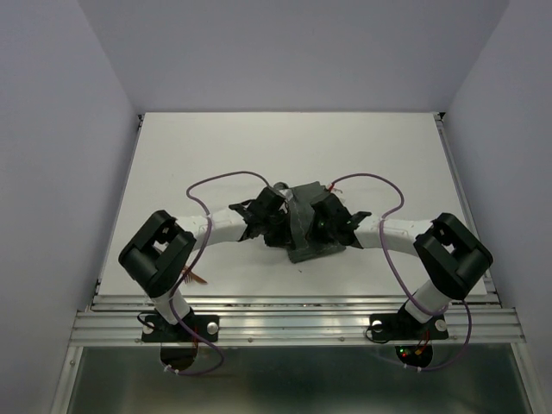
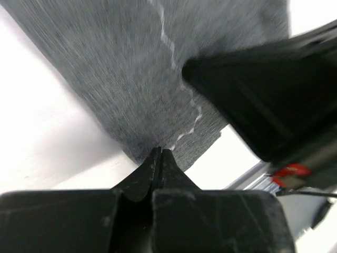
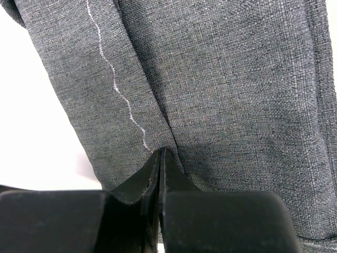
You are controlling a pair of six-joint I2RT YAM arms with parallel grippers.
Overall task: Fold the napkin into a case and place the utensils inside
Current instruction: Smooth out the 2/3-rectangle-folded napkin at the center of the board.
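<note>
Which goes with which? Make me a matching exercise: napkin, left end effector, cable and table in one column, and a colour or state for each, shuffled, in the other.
Things:
1. napkin
2. left end effector
3. cable
4. table

Colours or states:
A. white
B. black, shut on cloth
C. grey, with a pale wavy stitch line
D. purple, curved in a loop

Pairs: 1-C, 2-B, 3-D, 4-A
</note>
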